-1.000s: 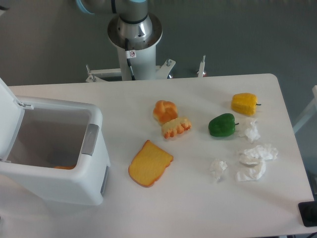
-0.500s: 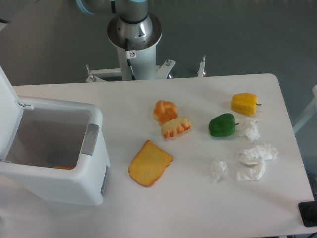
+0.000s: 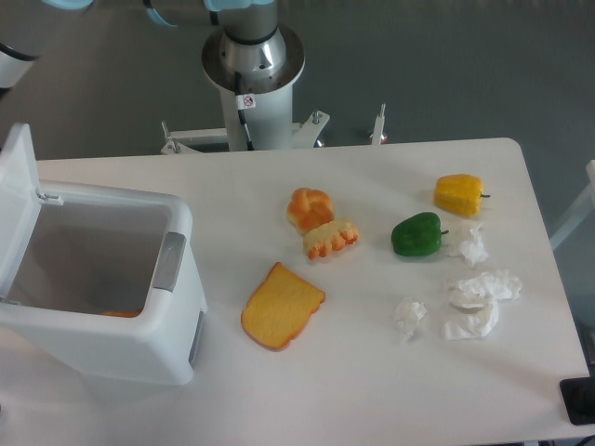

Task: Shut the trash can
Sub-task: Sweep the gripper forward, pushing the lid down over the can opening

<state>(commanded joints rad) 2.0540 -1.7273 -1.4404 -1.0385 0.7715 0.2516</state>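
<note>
the large white boxy plastic trash can (image 3: 102,288) stood at the left end of the white table (image 3: 372,372), well left of the orange toast slice (image 3: 282,306). its flat hinged lid (image 3: 19,200) had swung up over the last second, from leaning outward past the frame edge to near upright; closing appeared begun but not finished, the mouth still open. the grey latch tab (image 3: 169,261) faced the toast. an orange item inside was mostly hidden. the tool was out of view, so its state could not be told.
</note>
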